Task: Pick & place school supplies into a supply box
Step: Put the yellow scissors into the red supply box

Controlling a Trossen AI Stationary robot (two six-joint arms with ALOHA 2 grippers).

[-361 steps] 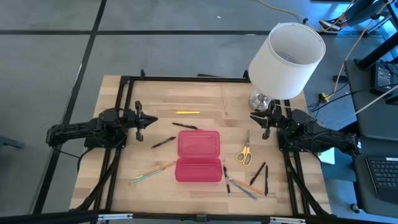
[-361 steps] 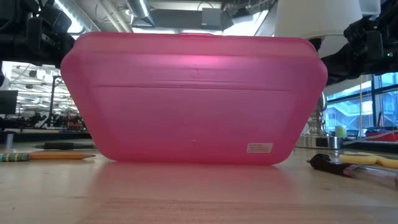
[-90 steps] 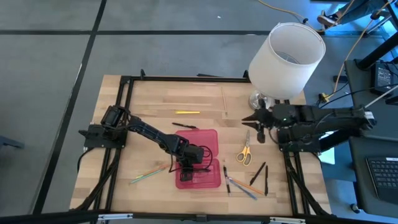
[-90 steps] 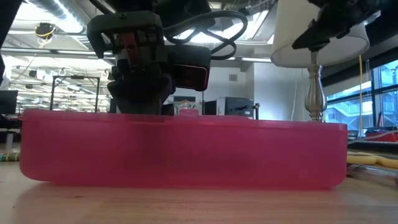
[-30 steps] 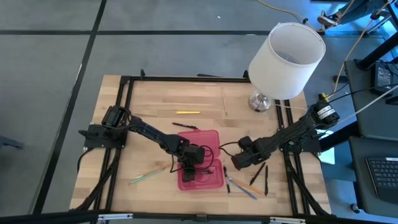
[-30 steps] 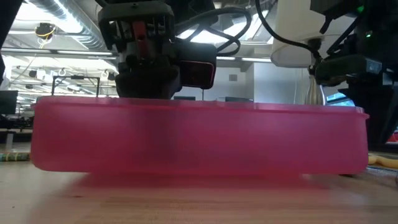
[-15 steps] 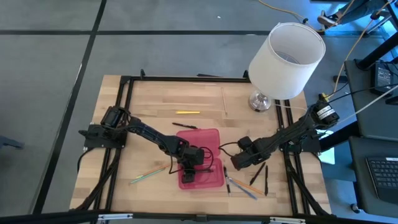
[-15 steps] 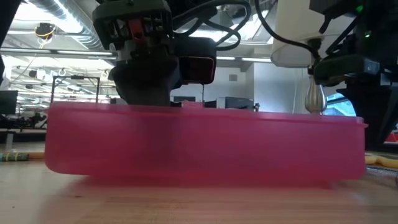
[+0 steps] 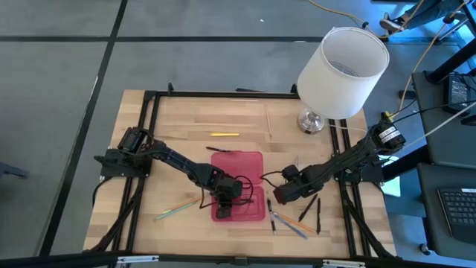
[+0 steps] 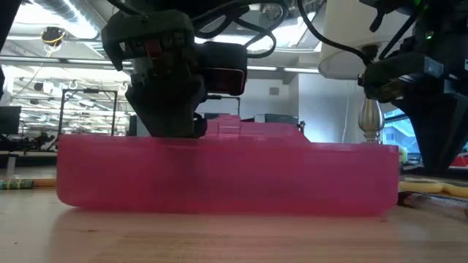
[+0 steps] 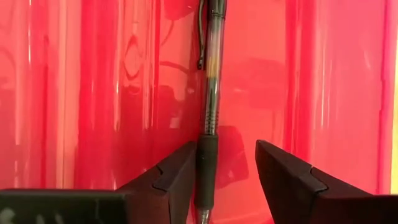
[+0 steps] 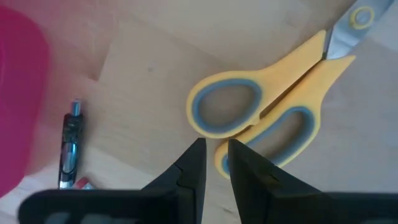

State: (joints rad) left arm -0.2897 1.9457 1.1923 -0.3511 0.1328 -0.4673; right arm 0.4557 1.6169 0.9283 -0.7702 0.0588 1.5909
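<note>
The pink supply box lies open in the table's middle. My left gripper reaches down into it, open. A black pen lies on the box floor between the fingers, close beside one of them. To the right of the box, my right gripper points down, slightly open above the yellow-handled scissors, which lie flat on the wood. In the low view the box wall hides the left fingertips. My right gripper hovers over the handle loops of the scissors without gripping them. The scissors lie flat on the table, blades pointing away toward the far edge.
A yellow pencil and a black pen lie beyond the box. Orange and green pencils lie at its left, and several pens at its near right. A white-shaded lamp stands at the far right corner.
My left gripper has tipped and swung a little toward the table's left inside the box. The box has slid and turned slightly with it, so its right end shows shorter in the low view.
</note>
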